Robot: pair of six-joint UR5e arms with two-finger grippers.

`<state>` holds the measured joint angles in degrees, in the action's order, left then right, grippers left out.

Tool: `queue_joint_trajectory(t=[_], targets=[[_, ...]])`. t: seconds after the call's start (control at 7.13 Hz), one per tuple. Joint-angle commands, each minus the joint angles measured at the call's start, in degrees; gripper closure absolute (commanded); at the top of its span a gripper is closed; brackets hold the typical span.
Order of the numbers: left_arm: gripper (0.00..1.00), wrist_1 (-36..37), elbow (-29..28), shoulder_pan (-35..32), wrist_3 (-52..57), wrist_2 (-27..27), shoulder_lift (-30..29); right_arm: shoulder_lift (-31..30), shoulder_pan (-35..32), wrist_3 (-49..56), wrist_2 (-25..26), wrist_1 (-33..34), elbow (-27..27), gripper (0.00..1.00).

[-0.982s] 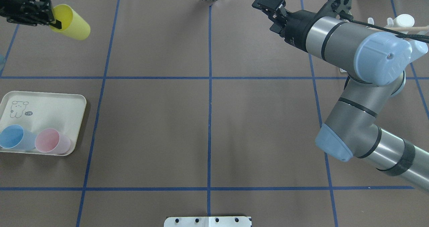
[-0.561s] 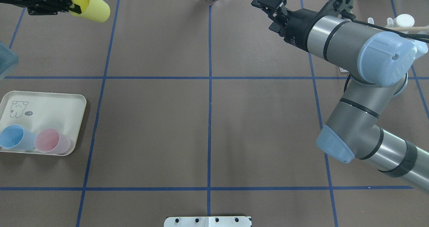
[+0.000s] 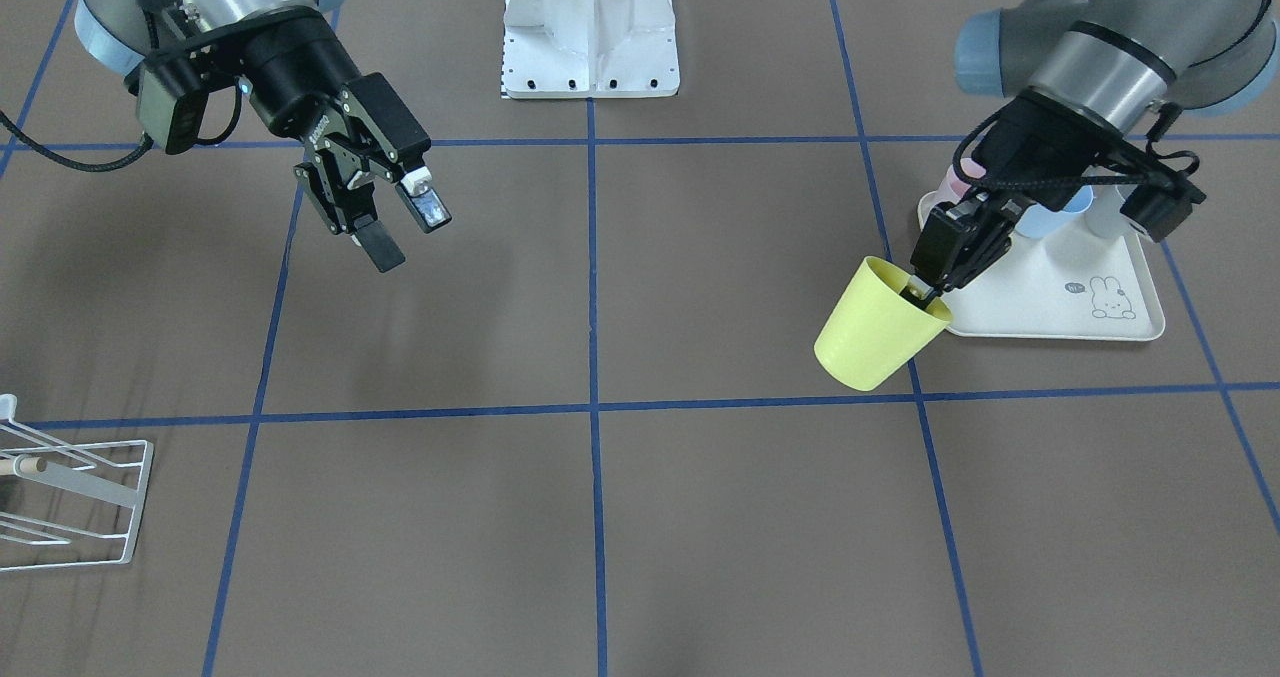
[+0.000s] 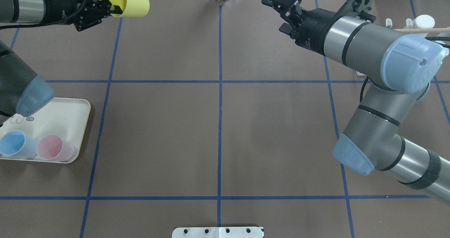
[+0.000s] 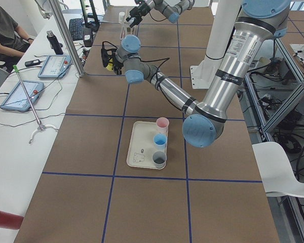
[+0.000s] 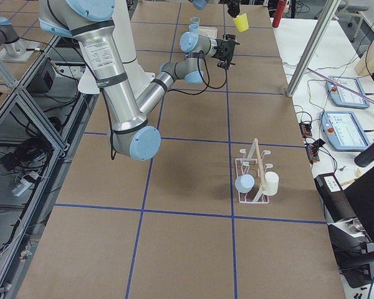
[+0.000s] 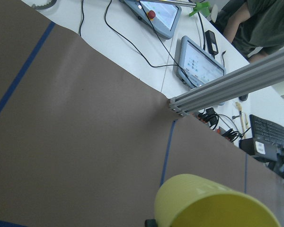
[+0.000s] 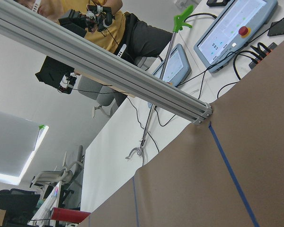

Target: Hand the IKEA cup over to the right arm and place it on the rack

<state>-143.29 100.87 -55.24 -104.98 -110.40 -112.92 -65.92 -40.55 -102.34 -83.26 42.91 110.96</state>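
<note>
My left gripper (image 3: 932, 282) is shut on the rim of a yellow cup (image 3: 872, 329) and holds it tilted above the table beside the tray. In the overhead view the left gripper (image 4: 113, 8) holds the cup (image 4: 130, 1) at the far left, mouth towards the arm. The cup's rim fills the bottom of the left wrist view (image 7: 213, 203). My right gripper (image 3: 408, 235) is open and empty, well apart from the cup; it also shows in the overhead view (image 4: 277, 11). The white wire rack (image 3: 70, 497) with its wooden dowel stands at the far right (image 6: 255, 180).
A cream rabbit-print tray (image 3: 1050, 307) lies under the left arm and holds a blue cup (image 4: 14, 143) and a pink cup (image 4: 52, 148). The rack carries a light-blue cup (image 6: 244, 183) and a white cup (image 6: 270, 182). A white base plate (image 3: 590, 27) is at the robot's side.
My left gripper has carried the yellow cup to the right along the far edge, and the left arm's elbow has come into view over the tray. The right gripper has barely shifted.
</note>
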Motion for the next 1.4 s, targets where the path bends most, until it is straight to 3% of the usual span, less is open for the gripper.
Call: queue_joint_trajectory(t=[0.0,0.42,0.7,0.98,1.26], targets=[[1.0,-13.98,-2.33,6.78,-16.43,11.38,-0.2,0.0,0.2,-3.65,-0.06,-0.98,1.44,0.0],[1.0,-22.79,-5.14,12.68,-30.86,19.23,-6.34,0.09,2.74,-8.19,0.03,-5.28,1.19,0.0],[1.0,-30.44,-8.12,13.84,-33.18,21.27,-6.44,4.28,5.47,-9.54,0.64,-5.29,-0.73,0.0],[1.0,-32.75,-9.54,13.84,-36.94,21.45,-6.53,4.66,5.56,-15.16,0.47,-5.55,-0.66,0.0],[1.0,-38.37,-11.47,14.98,-40.03,25.14,-6.62,4.75,5.57,-16.66,0.64,-7.05,-0.92,0.0]])
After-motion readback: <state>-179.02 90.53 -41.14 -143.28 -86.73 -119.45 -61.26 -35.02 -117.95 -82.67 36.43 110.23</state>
